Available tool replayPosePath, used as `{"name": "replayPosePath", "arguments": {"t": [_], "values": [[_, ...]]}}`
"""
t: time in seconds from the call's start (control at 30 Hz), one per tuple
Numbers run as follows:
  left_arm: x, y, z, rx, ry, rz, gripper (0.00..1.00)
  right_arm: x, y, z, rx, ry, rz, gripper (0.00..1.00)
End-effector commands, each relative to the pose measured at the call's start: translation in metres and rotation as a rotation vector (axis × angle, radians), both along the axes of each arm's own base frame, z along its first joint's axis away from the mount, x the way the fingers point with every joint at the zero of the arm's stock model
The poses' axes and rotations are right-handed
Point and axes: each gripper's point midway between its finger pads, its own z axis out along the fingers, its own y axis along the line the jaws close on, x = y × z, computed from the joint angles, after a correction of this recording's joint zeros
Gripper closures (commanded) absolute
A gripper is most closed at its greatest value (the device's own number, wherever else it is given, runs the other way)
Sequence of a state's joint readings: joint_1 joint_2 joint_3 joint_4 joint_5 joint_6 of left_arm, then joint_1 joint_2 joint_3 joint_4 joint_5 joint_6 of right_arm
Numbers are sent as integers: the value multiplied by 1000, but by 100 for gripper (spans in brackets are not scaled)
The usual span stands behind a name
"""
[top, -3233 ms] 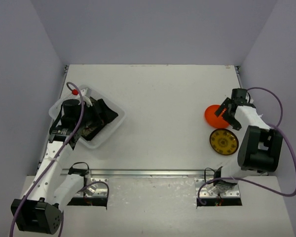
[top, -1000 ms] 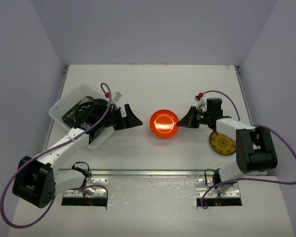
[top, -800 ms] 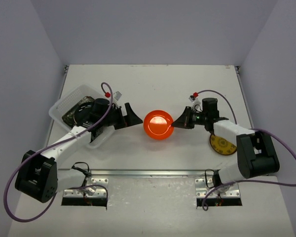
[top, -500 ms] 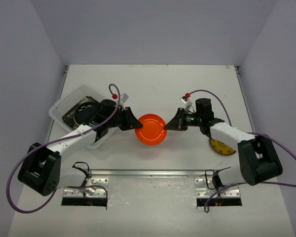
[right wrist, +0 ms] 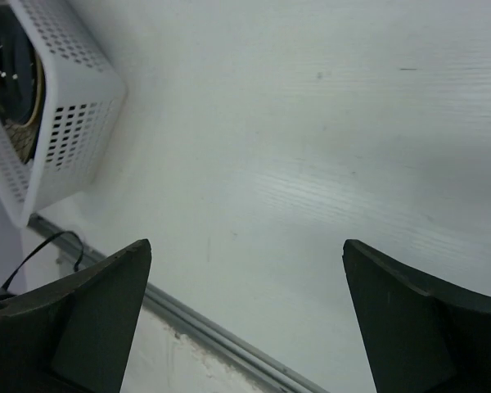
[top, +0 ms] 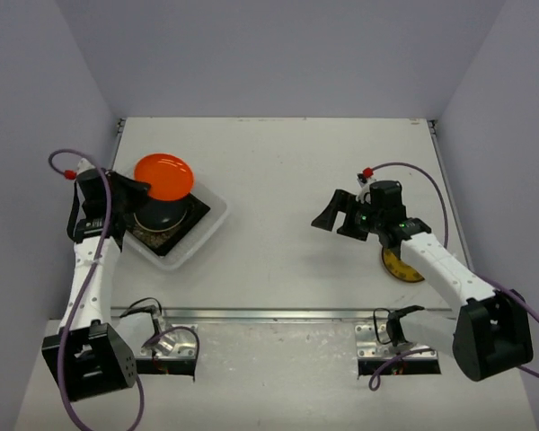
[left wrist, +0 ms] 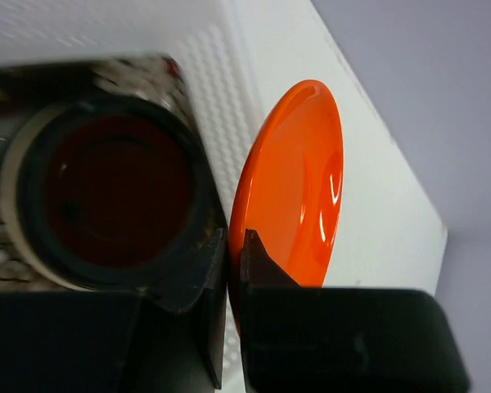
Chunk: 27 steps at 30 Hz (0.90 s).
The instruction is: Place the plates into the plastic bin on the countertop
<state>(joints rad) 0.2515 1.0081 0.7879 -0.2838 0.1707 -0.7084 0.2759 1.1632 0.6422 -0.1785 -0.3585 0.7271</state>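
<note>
Even, diffuse overhead light is washing the white matte worktop point(top: 296, 171) bright, and only faint soft shadows are lying under the arms. The glossy round orange plate point(left wrist: 299, 188) is catching a white glare streak in the left wrist view. The left gripper point(left wrist: 233, 241) and right gripper point(right wrist: 245, 246) are showing as dark, underexposed, soft-focus shapes up close. The top view is reading sharp.

I see plain lavender-grey walls closing the workspace in on three sides: a back wall point(top: 278, 54), a left wall point(top: 36, 117) and a right wall point(top: 512, 99). They meet the white matte countertop point(top: 296, 171), which has a metal rail point(top: 269, 314) running across near its front. The light is even and soft, leaving only faint shadows on the surface.
</note>
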Motion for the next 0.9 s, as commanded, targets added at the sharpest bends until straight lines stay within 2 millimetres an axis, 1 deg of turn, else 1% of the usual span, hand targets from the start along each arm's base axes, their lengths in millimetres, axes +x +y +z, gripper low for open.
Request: {"name": "replayPosePath", "arguments": {"t": [0.0, 0.07, 0.13, 0.2, 0.23, 0.27, 0.3, 0.33, 0.37, 0.4, 0.43, 0.47, 0.5, 0.57, 0.63, 0.67, 0.73, 0.77, 0.83, 0.87], "values": [[-11, 47, -5, -42, 40, 193, 99, -8, -49, -12, -190, 3, -141, 1], [-10, 57, -12, -39, 61, 219, 98, -10, -57, -9, -207, -16, -152, 1], [-9, 68, -28, -37, 105, 252, 92, -14, -69, -7, -229, -22, -170, 1], [-9, 72, -33, -26, 112, 264, 89, -16, -77, -8, -242, -14, -186, 1], [-10, 74, -35, -17, 113, 270, 75, -18, -81, -7, -255, -21, -180, 1], [-11, 75, -36, -7, 112, 275, 53, -20, -86, -6, -275, -30, -167, 1], [-12, 75, -37, -5, 113, 272, 37, -23, -90, -8, -300, -26, -161, 1], [-12, 74, -37, -4, 114, 267, 23, -26, -94, -9, -327, -17, -157, 1], [-13, 73, -38, -4, 117, 258, 16, -27, -97, -11, -346, -18, -150, 1], [-13, 71, -39, -5, 119, 247, 12, -28, -100, -11, -368, -15, -149, 1], [-13, 68, -40, -4, 127, 226, 4, -30, -103, -14, -395, -8, -136, 1], [-14, 67, -40, -3, 131, 215, 0, -31, -106, -16, -415, 2, -131, 1], [-15, 63, -43, -7, 139, 195, 0, -32, -108, -20, -428, 20, -132, 1], [-21, 46, -53, -26, 171, 113, 0, -34, -113, -32, -465, 69, -135, 1], [-26, 27, -64, -36, 192, 46, 0, -36, -127, -46, -541, 146, -163, 1], [-27, 23, -66, -35, 193, 32, 0, -39, -130, -50, -560, 170, -167, 1], [-35, 15, -74, -46, 232, -4, 0, -40, -142, -59, -642, 235, -191, 1], [-38, 14, -72, -42, 240, -9, 0, -40, -143, -60, -665, 240, -191, 1], [-41, 13, -52, -7, 202, -21, 0, -39, -146, -58, -724, 242, -209, 2], [-43, 12, -38, 13, 161, -29, 0, -39, -148, -58, -745, 243, -211, 3]]}}
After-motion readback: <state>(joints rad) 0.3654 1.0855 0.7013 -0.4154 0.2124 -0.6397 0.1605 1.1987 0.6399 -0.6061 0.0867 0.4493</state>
